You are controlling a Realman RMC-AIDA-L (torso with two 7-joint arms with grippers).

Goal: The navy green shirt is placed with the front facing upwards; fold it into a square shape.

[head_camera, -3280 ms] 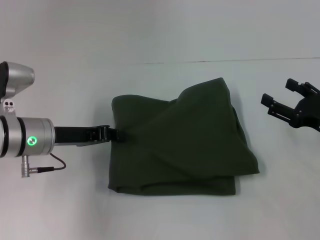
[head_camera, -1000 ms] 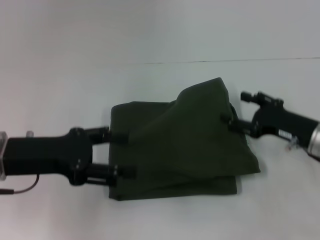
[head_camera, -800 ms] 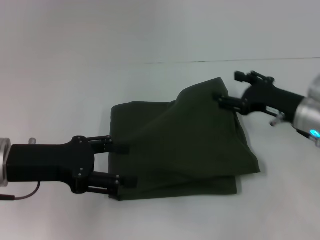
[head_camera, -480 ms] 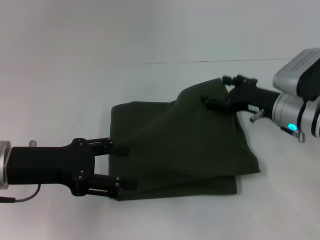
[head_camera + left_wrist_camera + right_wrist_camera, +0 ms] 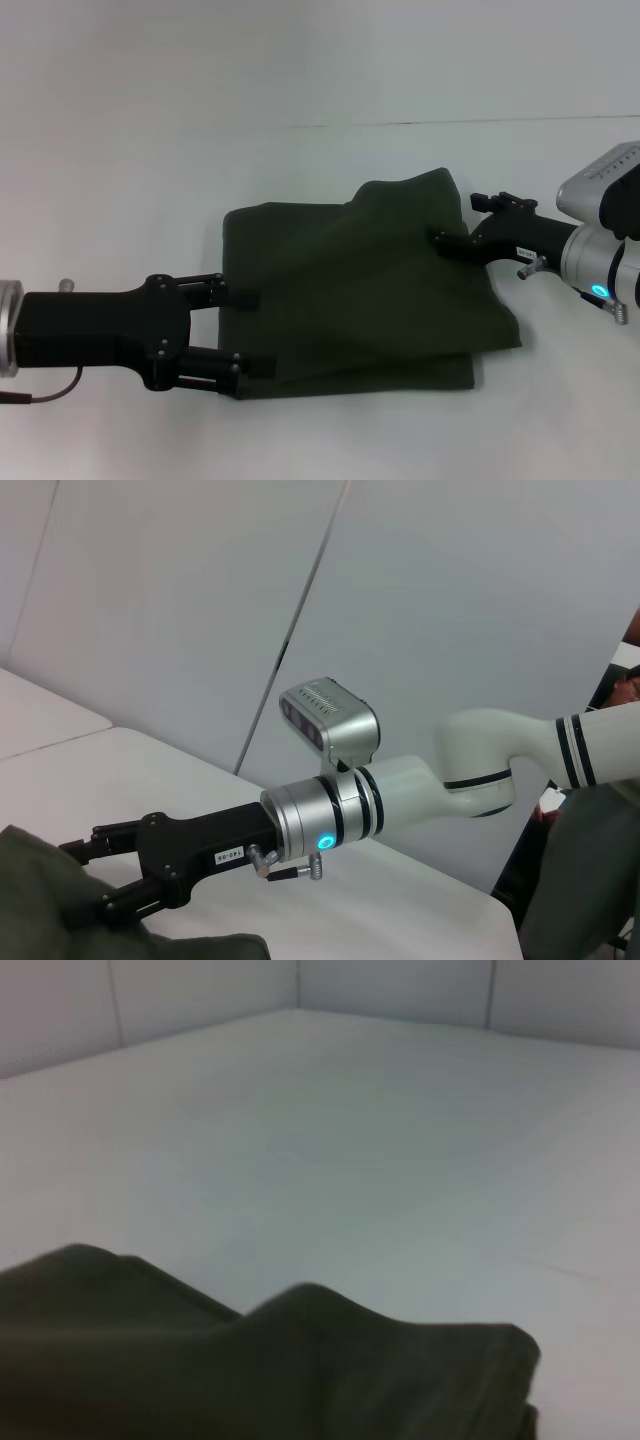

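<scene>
The navy green shirt [image 5: 360, 295] lies folded into a rough rectangle on the white table [image 5: 300, 80], with a loose flap raised at its far right corner. No print shows. My left gripper [image 5: 247, 332] is open above the shirt's left edge, one finger over the edge and one over the near left corner. My right gripper [image 5: 460, 220] is open at the far right corner, with its lower finger resting on the flap. The left wrist view shows the right gripper [image 5: 90, 880] open, with its fingers on either side of the shirt [image 5: 40, 910] fabric. The right wrist view shows the shirt's [image 5: 250, 1370] edge.
A thin seam line [image 5: 450, 122] crosses the table behind the shirt. Pale wall panels [image 5: 450, 600] stand beyond the table in the left wrist view.
The right gripper came in from the right to the raised flap, went up to its peak, then came down; the flap now sits lower and flatter. The left gripper opened and rose above the left edge.
</scene>
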